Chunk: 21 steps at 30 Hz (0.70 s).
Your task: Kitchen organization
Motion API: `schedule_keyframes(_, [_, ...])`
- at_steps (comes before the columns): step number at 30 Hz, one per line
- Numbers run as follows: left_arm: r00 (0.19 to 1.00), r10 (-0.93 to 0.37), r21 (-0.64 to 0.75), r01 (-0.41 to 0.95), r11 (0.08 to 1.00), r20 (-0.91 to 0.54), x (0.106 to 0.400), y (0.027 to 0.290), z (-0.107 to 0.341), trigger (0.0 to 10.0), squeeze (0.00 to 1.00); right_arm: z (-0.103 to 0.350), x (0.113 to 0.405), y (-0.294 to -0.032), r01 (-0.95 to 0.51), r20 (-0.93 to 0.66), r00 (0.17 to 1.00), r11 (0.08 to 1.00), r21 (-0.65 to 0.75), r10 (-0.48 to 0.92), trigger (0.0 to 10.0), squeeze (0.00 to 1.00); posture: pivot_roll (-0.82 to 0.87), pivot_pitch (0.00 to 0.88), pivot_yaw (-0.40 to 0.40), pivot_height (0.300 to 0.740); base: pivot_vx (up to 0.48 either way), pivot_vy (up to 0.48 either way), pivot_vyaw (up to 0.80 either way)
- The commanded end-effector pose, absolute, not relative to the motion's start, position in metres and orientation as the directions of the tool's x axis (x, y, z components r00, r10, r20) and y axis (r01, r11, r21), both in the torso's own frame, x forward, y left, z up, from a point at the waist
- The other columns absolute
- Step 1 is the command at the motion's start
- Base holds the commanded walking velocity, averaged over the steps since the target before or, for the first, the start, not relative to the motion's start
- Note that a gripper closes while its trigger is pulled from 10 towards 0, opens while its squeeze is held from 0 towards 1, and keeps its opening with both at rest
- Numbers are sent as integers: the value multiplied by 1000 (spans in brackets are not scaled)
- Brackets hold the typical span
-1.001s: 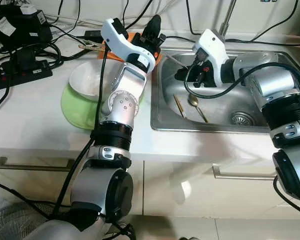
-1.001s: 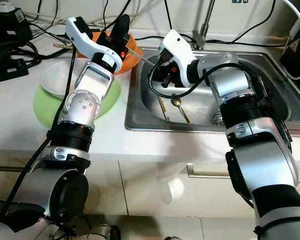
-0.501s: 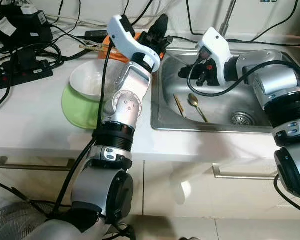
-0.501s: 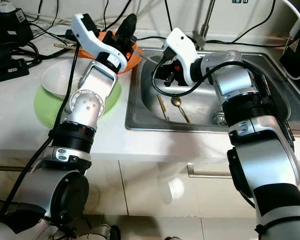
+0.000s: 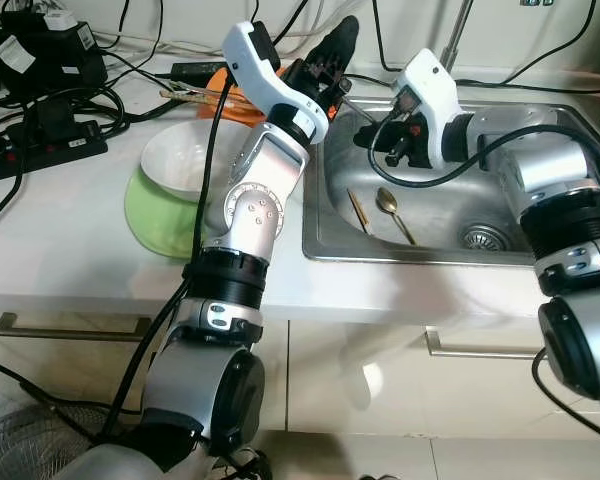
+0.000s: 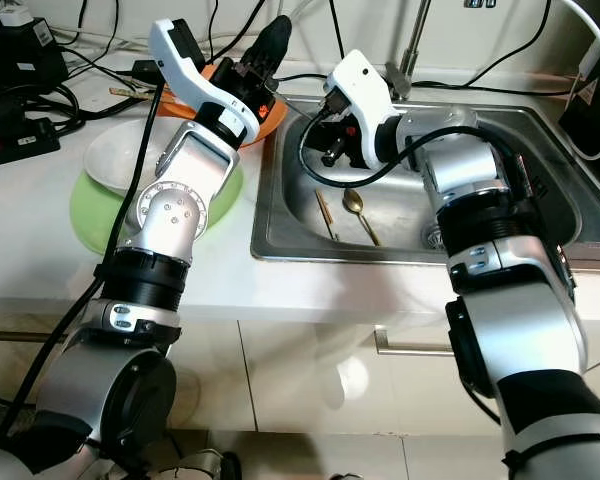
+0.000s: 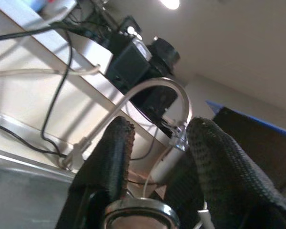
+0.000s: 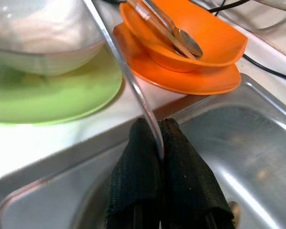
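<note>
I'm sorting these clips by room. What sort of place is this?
Most likely a home kitchen counter: a stainless sink with a spoon in it, a tap, and an orange bowl beside it.

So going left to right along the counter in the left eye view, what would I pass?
Black power strip → green plate with the white bowl on it → left gripper → right gripper over the sink → gold spoon → sink drain.
</note>
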<state>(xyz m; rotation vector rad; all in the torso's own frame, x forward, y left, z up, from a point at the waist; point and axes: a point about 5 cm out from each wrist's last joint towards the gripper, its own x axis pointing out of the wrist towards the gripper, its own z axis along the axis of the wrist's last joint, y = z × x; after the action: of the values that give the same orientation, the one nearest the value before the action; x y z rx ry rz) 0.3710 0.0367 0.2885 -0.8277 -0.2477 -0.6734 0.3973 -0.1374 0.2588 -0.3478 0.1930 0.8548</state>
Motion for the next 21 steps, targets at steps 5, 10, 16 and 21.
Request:
schedule_keyframes(5, [742, -510, -618, 658, 431, 434, 355, 17, 269, 10000, 1000, 262, 401, -152, -650, -203, 760, 728, -218, 618, 0, 0, 18, 27, 30, 740, 0, 0, 0])
schedule_keyframes(10, [771, -495, -602, 629, 491, 402, 354, 26, 258, 10000, 1000, 247, 403, -172, -547, -195, 836, 811, -210, 513, 0, 0, 23, 29, 27, 740, 0, 0, 0])
schedule_keyframes(16, [773, -511, -519, 633, 575, 377, 347, 35, 252, 10000, 1000, 223, 402, -220, -332, -226, 932, 917, -222, 283, 0, 0, 50, 35, 36, 740, 0, 0, 0])
schedule_keyframes(21, [790, -503, -491, 613, 619, 352, 347, 43, 249, 10000, 1000, 221, 402, -240, -180, -183, 973, 958, -223, 140, 0, 0, 57, 38, 38, 740, 0, 0, 0])
